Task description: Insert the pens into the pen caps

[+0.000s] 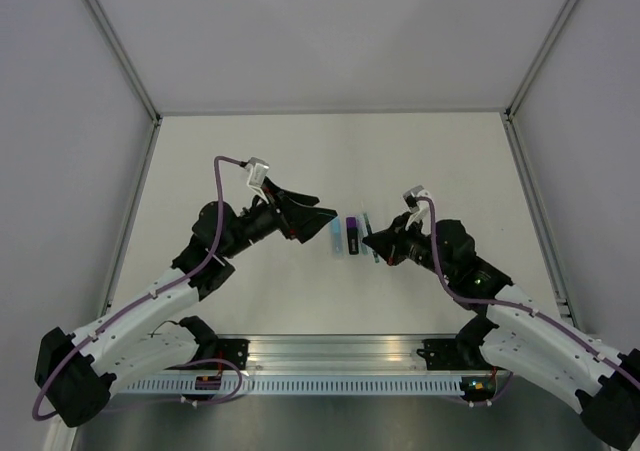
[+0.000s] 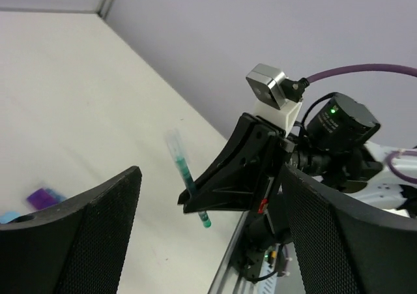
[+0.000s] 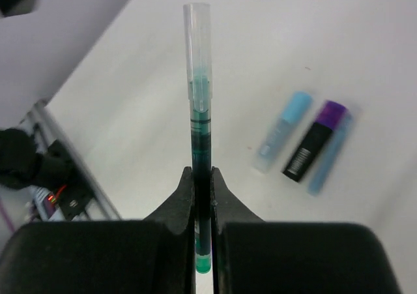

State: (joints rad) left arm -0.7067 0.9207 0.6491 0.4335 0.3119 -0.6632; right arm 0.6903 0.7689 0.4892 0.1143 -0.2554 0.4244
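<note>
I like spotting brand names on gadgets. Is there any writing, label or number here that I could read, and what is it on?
Nothing is legible in any view.
The black-and-purple marker carries pale print on its black barrel, too blurred to read.
The green pen shows only a dark ring, no lettering.

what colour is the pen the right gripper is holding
The pen is dark green with a clear cap; clearest in the right wrist view.

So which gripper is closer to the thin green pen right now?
Right. The right gripper is shut on the green pen, holding its lower barrel. The left gripper is open, facing it across a gap, not touching.
</note>
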